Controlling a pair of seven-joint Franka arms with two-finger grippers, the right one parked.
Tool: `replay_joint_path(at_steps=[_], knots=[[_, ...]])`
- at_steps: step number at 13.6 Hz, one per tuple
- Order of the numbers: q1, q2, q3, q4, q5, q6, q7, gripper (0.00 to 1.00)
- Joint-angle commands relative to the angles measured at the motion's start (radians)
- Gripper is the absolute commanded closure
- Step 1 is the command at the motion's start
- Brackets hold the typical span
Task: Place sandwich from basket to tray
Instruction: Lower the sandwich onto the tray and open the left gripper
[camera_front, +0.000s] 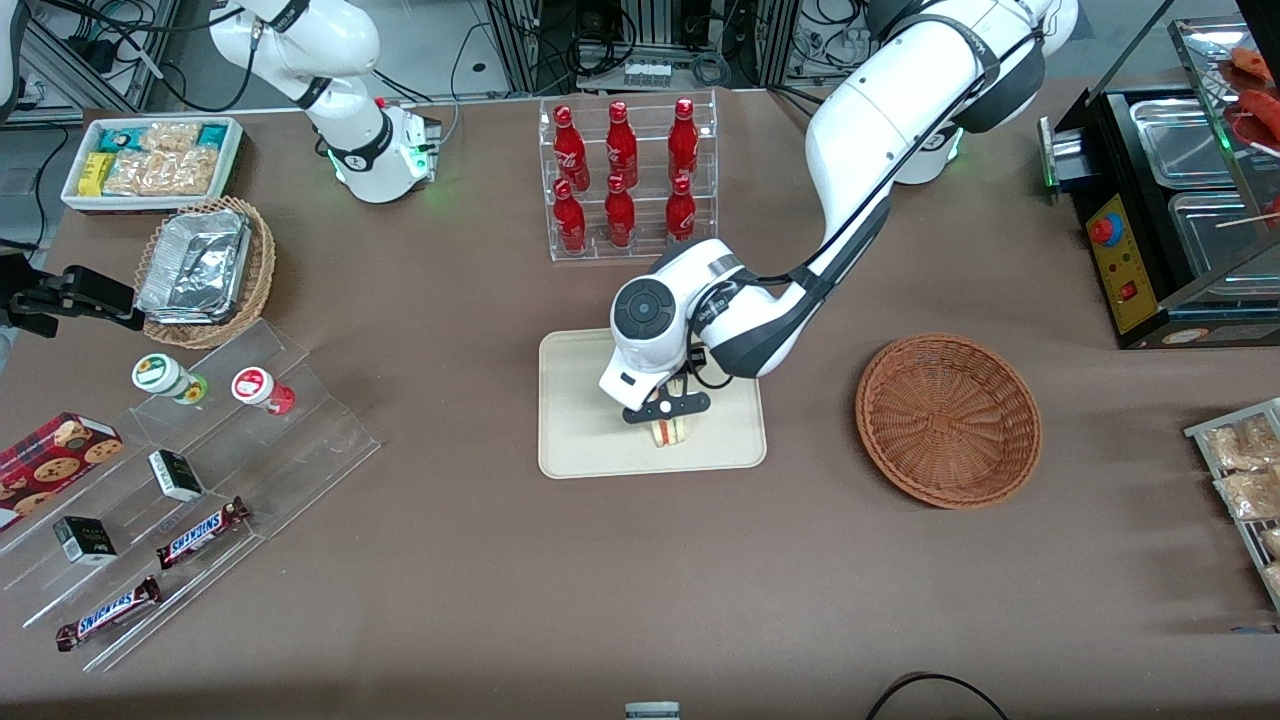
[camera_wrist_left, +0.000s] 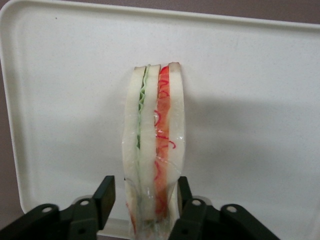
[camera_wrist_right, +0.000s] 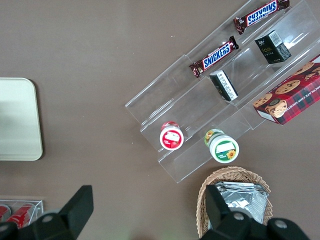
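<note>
The left arm reaches out over the brown bench and holds its gripper (camera_front: 668, 412) low over the cream-beige tray (camera_front: 580, 430), at the part of the tray farther from the front camera. The sandwich (camera_front: 670, 431) stands on edge on the tray surface, directly under the gripper. In the left wrist view the sandwich (camera_wrist_left: 154, 145) shows its white bread slices with a green layer and a red-orange layer between them, wrapped in clear film, and the gripper (camera_wrist_left: 145, 200) has its two black fingers (camera_wrist_left: 104, 199) set either side of the sandwich's near end; one finger touches the wrap while the other stands just clear of it, so the jaws are slightly spread rather than squeezing. The reddish-brown wicker basket (camera_front: 948, 420) sits on the bench beside the tray, toward the working arm's end, and holds nothing. Farther from the front camera than the tray, a clear rack holds red bottles (camera_front: 620, 175).
</note>
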Motion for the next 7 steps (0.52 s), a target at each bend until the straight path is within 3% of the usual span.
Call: replay_joint_path(at_steps=[1, 7], knots=[[-0.015, 0.000, 0.003, 0.032, 0.023, -0.013, -0.025, 0.00], [-0.001, -0.050, -0.002, 0.096, 0.005, -0.152, 0.025, 0.00]])
